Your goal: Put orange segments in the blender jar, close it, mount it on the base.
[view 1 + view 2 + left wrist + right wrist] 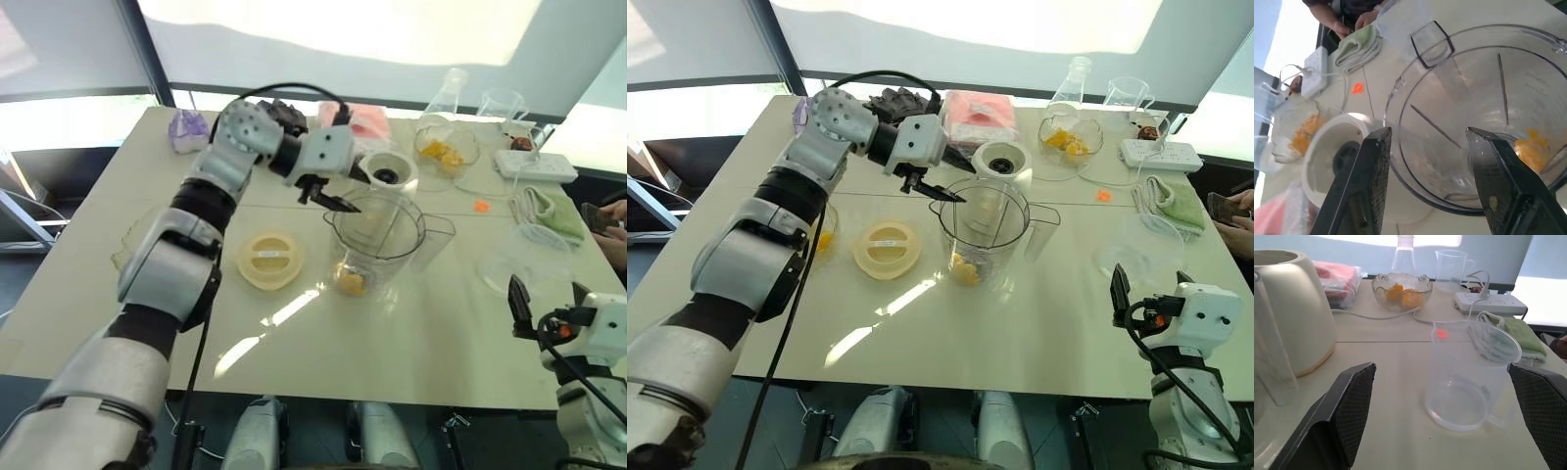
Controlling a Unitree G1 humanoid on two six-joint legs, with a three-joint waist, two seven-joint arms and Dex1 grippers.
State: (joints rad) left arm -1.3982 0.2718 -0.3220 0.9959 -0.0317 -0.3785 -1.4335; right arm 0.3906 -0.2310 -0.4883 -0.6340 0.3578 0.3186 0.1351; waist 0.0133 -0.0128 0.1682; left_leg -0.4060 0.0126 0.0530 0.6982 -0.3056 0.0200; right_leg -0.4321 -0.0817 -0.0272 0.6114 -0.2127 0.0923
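The clear blender jar (377, 240) stands upright mid-table, lid off, with a few orange segments (350, 281) at its bottom, also seen through its wall (1531, 151). Just behind it sits the cream base (388, 172) with its dark socket. My left gripper (338, 201) hovers at the jar's rim on the left, pointing across the mouth; its fingers (1371, 186) stand apart with nothing between them. More orange segments lie in a glass bowl (446, 152) at the back. My right gripper (1146, 294) is open at the table's near right edge, empty.
A flat cream lid (270, 258) lies left of the jar. A clear beaker (1469, 377) stands ahead of the right gripper. A power strip (536, 164), green cloth (560, 211), flask (449, 93) and pink packet (362, 119) line the back. A person's hand (612, 220) shows at the right edge.
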